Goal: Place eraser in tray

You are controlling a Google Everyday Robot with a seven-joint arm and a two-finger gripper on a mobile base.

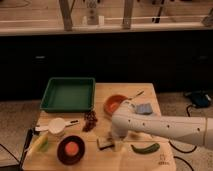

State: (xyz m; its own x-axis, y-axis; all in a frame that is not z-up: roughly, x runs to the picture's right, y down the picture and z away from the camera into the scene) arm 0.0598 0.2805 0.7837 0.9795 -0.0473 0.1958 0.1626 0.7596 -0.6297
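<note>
Eraser (104,143) lies near the bench (125,89) front edge, the hand (116,144) low just beside it; whether the hand grips cannot be told. The tray (68,93) sits well apart.

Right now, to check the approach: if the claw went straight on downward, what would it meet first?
Probably the eraser: the claw hangs low right over its edge, pointing down. Depth is unclear, so it could meet the table beside it instead.

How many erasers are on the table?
1. The eraser lies near the table's front edge, between the dark plate and the robot's hand. The arm may hide another.
</note>
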